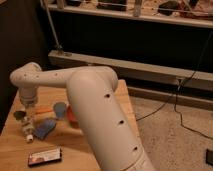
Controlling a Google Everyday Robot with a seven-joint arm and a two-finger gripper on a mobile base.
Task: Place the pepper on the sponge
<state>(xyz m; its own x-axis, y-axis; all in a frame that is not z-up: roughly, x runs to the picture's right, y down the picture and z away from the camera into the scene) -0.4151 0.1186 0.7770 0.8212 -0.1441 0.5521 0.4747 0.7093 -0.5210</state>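
Wooden counter [12, 150] below, my pincer [29, 111] hangs just beyond the sponge [45, 128]; its opening or hold I cannot tell. The pepper [43, 109] is there too, off the sponge: light, stiff and slick, I judge, best taken mid-length. A white bottle [27, 129] crowds the sponge's left; open room lies in front of the sponge.

Likely a robot test lab: a bare pale wooden table [15, 150] at near left, a speckled grey floor [170, 135] with a loose black cable [176, 91] at right. The white arm's gripper [26, 116] hangs over the table's left side.
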